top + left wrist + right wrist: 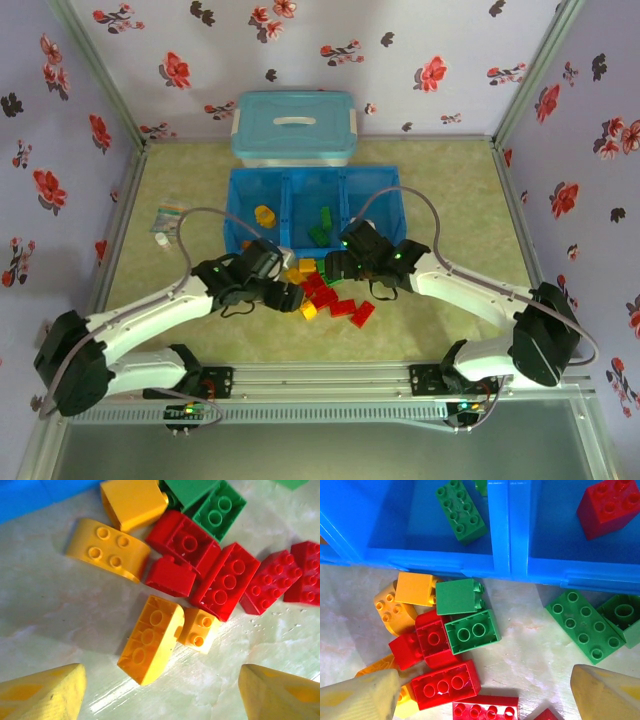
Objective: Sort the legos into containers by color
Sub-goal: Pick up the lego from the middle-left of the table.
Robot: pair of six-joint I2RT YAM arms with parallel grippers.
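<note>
The legos lie in a loose pile (325, 292) on the table just in front of the blue tray (310, 172) of three containers. A yellow brick (264, 215) sits in the left container and green bricks (322, 225) in the middle one. My left gripper (160, 695) is open just short of an upturned yellow brick (150, 639), with red bricks (222, 582) beyond it. My right gripper (482, 700) is open over a red brick (445, 684) and an upturned green brick (472, 631). Beyond them the tray wall (500, 530) divides a green brick (461, 511) from a red brick (609, 505).
A light-blue lidded box (294, 127) stands behind the tray. A small packet (166, 220) lies at the table's left side. A flat green brick (582, 625) rests near the tray's front wall. Floral walls enclose the table on three sides.
</note>
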